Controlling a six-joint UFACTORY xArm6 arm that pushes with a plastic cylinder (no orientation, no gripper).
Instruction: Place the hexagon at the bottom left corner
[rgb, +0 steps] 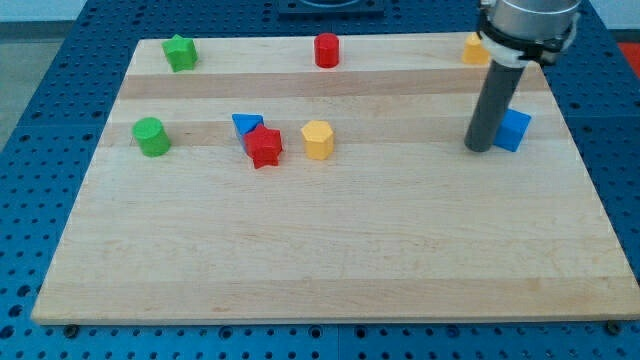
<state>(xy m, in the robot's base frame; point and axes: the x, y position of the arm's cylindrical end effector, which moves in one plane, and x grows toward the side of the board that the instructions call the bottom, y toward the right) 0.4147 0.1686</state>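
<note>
The yellow hexagon block (317, 139) lies left of the board's middle, in its upper half. A red star block (264, 146) sits just to its left, touching a blue triangle block (244, 124). My tip (479, 149) rests on the board far to the right of the hexagon, right beside the left side of a blue cube block (514, 130). The rod rises from there toward the view's top right.
The wooden board (330, 260) lies on a blue pegboard table. A green cylinder (152, 136) sits at the left, a green star (180, 52) at top left, a red cylinder (327, 50) at top middle, and a yellow block (474, 48) at top right, partly behind the arm.
</note>
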